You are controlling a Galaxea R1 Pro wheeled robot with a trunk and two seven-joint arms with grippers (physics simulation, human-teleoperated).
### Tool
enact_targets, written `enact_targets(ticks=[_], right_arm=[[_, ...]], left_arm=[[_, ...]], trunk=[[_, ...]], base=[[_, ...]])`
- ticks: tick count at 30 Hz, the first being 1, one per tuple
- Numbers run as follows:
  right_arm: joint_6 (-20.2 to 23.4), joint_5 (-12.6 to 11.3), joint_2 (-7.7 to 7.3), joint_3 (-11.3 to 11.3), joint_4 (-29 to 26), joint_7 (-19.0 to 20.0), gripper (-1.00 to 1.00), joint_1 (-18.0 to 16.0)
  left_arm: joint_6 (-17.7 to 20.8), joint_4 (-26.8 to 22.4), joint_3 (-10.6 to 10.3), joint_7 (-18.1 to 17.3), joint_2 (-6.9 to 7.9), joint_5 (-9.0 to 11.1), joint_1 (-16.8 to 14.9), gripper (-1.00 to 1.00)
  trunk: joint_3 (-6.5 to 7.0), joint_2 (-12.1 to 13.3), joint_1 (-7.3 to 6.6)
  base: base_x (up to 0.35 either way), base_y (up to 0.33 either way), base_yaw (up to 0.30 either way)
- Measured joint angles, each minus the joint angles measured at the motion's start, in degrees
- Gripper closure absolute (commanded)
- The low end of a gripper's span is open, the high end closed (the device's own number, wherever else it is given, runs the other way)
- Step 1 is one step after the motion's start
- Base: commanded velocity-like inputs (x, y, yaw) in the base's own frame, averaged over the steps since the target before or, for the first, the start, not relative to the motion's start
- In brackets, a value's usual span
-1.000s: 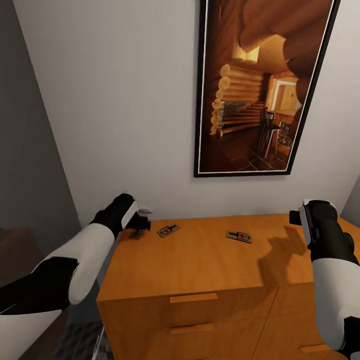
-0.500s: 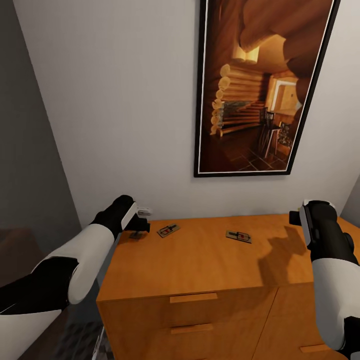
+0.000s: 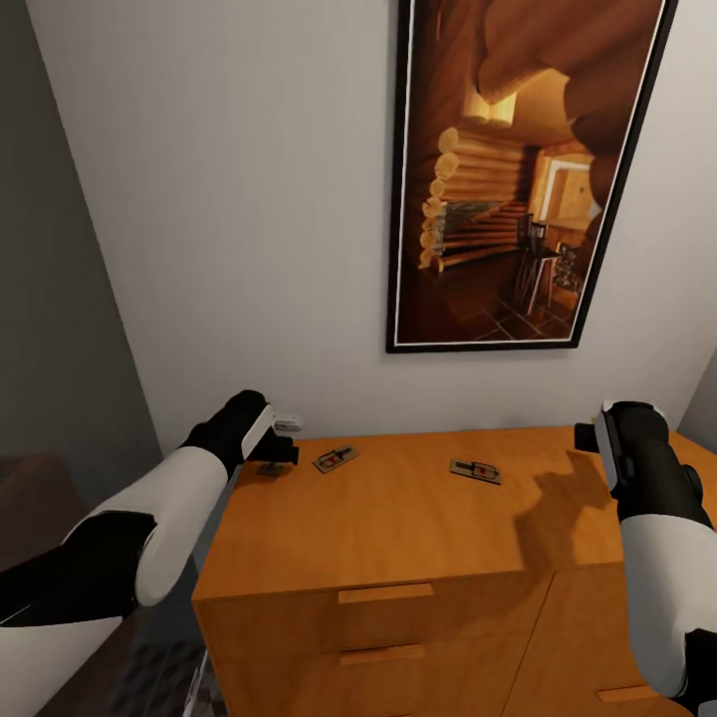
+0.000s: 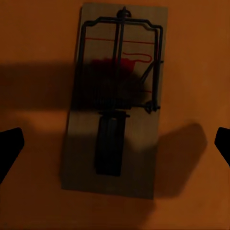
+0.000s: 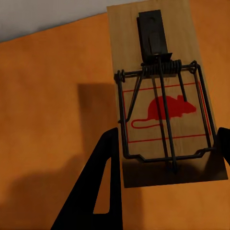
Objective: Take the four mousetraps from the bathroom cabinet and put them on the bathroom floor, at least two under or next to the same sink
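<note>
Mousetrap lies between open left tool tips.

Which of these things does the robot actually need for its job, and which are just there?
Needed:
- mousetraps: one, another, one under left tool, one at right tool
- cabinet

Just there:
- framed cabin picture
- wall

Mousetraps flat atop orange-brown cabinet

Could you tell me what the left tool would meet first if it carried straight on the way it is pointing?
Most likely the mousetrap lying flat on the cabinet top, centred between the open left tool's fingertips. How far off it is remains unclear.
</note>
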Motion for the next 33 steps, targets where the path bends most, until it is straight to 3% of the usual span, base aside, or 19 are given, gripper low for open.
enact_targets(ticks=[29,30,33], right_arm=[[0.0,0.02,0.0,0.0,0.04,0.07,1.0,0.0],[0.0,0.02,0.0,0.0,0.04,0.06,1.0,0.0],[0.0,0.02,0.0,0.0,0.04,0.08,1.0,0.0]], left_arm=[[-0.36,1.4,0.12,0.27,0.07,0.79,-0.03,-1.0],[-0.36,1.4,0.12,0.29,0.07,0.81,-0.03,1.0],[-0.33,1.42,0.18,0.34,0.12,1.13,-0.02,1.0]], trunk=[[0.01,-0.01,-0.01],[0.01,-0.01,-0.01],[0.01,-0.01,-0.01]], base=[[0.0,0.0,0.0],[0.0,0.0,0.0],[0.0,0.0,0.0]])
